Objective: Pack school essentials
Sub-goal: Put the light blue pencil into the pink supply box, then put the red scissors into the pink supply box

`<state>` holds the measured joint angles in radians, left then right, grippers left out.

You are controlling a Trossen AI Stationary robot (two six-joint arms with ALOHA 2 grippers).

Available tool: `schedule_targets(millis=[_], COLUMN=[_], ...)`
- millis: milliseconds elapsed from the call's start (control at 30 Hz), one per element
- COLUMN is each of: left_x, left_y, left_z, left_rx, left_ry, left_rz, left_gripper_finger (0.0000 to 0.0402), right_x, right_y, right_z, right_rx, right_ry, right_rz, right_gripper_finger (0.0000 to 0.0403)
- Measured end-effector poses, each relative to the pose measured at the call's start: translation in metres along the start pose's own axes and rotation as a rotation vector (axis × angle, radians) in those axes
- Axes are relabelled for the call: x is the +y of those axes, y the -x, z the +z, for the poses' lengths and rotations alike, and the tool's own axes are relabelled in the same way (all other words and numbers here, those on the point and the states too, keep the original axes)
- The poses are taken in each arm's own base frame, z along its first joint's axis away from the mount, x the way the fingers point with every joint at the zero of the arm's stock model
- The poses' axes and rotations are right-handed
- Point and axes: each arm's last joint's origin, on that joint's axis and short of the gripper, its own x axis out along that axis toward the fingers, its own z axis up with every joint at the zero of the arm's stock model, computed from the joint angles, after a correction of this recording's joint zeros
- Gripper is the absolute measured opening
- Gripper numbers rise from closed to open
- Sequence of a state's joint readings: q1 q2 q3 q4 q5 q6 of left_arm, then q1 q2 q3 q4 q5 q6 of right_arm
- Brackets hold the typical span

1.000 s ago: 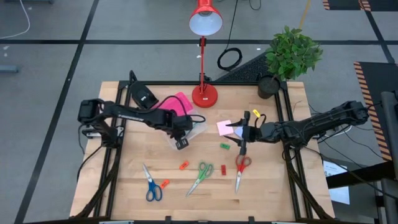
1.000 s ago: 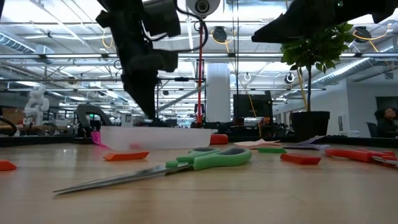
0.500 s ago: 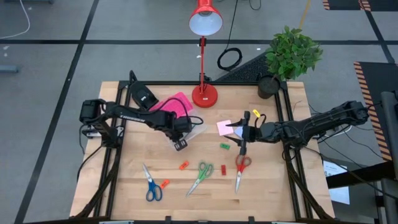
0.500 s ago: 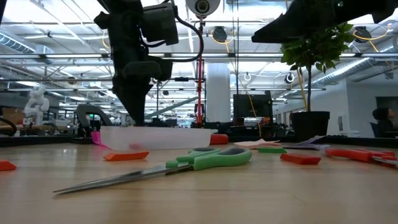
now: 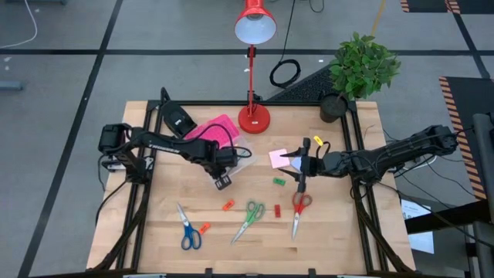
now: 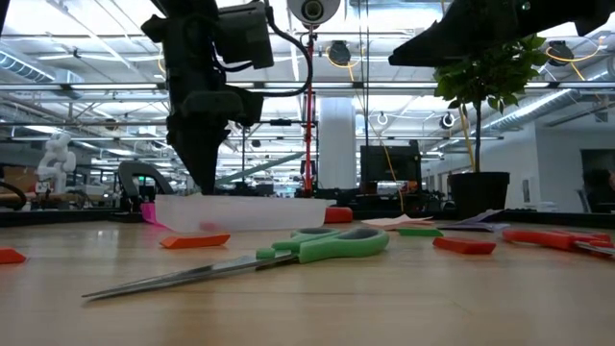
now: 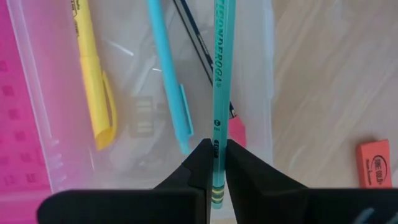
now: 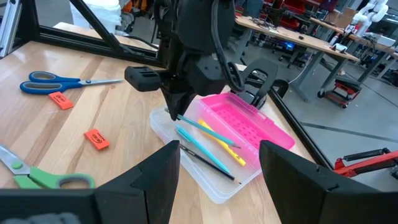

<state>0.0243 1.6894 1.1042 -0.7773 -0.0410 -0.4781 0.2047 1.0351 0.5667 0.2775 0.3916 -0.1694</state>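
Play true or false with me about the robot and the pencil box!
1. The left gripper pinches a teal pencil over the clear box. True.
2. A yellow pen lies in that box. True.
3. The green scissors are already in the box. False: they lie on the table.
4. The right gripper holds the red scissors. False: it is open and empty, above the table.
5. The red lamp lies tipped over. False: it stands upright.
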Motion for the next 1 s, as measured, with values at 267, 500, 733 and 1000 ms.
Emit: schedule_targets(millis=[267,500,733,1000], left_x=[0.000,0.002,0.001,0.000], left_y=[-0.007,-0.011,0.000,0.031], left_z=[-0.006,-0.009,0.003,0.035], left_rx=[0.015,0.025,-0.028,-0.188], left_ry=[-0.003,0.017,-0.028,-0.123], left_rz=[-0.005,0.003,0.001,0.038], left_gripper_finger=[0.0055,0.0109,0.0123,0.0118], right_x=[0.000,0.000,0.000,0.000], right_y=[0.000,0.000,0.000,0.000], right_z=[0.000,0.000,0.000,-0.003], right_rx=[0.000,0.000,0.001,0.025], right_ry=[0.000,0.000,-0.011,-0.011], right_rz=[0.001,0.001,0.001,0.004], right_gripper_finger=[0.0212,0.0212,0.0212,0.0212])
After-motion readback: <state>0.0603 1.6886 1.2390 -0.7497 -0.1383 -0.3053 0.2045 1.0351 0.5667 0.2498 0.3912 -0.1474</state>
